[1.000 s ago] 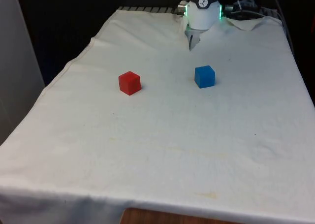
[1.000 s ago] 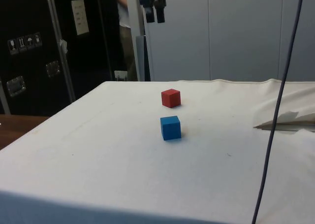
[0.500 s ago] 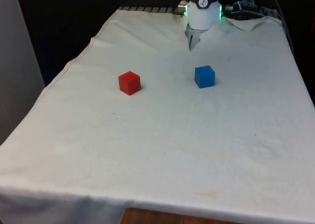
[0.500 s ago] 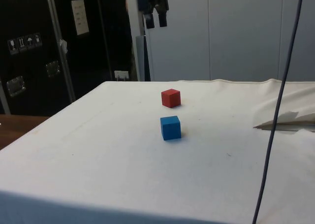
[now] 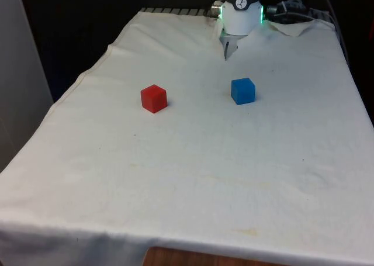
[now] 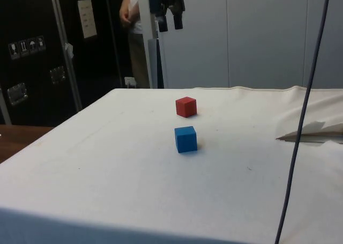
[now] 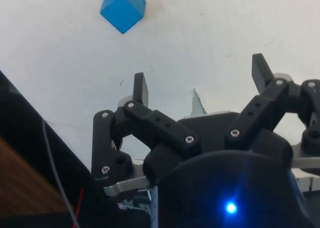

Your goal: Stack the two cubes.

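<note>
Side view puts the gripper [image 6: 170,24] high above the table's far edge, well apart from both cubes, and the wrist view shows its fingers [image 7: 141,87] spread wide with nothing between them. You have not yet begun the pick, so the step in hand looks like the approach.

The 2 cubes sit apart on the white cloth [image 5: 193,172]: the red cube [image 5: 153,97] toward the front view's left, the blue cube [image 5: 242,90] toward the front view's right and nearer the robot's base. Neither touches the other.

To do this well, pick 1 cube, and the blue one looks the shorter reach. Bring the gripper straight above it before you descend, and keep the jaws wide until the fingers sit on either side of it. Then close on 2 opposite flat faces, not across corners.

That is where orientation matters. A cube has no long axis, so only its yaw counts. In the wrist view the blue cube [image 7: 123,9] appears turned roughly corner-on to the fingers, so you will likely need to rotate the wrist until the finger pads lie parallel to a pair of its faces. The red cube also sits slightly turned from the table edges in the front view, so match that yaw when you set 1 on the other, or the top cube may overhang.
</note>
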`<state>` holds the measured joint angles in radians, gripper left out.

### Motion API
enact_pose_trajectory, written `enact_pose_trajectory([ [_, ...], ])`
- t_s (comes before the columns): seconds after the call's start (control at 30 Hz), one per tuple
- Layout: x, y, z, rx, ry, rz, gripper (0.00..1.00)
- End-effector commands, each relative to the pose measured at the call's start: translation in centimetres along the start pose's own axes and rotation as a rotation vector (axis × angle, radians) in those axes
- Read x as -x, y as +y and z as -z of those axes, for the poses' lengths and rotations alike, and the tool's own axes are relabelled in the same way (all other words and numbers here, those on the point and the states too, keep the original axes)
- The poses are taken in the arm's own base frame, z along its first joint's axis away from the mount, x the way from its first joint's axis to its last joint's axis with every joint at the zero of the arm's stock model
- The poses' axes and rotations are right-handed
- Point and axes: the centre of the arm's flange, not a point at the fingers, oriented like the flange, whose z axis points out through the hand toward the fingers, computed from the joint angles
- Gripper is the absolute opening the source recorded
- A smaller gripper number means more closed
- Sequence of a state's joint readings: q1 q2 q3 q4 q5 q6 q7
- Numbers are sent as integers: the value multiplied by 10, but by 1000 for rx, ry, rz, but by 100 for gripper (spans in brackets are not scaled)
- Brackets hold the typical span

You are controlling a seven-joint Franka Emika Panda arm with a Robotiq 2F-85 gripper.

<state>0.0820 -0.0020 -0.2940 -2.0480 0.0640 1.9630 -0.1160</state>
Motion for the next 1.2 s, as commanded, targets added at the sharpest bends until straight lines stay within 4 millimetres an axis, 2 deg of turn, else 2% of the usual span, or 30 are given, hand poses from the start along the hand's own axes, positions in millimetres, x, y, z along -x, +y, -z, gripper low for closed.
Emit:
enact_pose_trajectory([
  [0.0, 1, 1, 0, 4, 1, -3, 100],
  [0.93, -1, 7, -13, 133, 74, -71, 100],
  [1.17, -3, 7, -24, 144, 118, -111, 100],
])
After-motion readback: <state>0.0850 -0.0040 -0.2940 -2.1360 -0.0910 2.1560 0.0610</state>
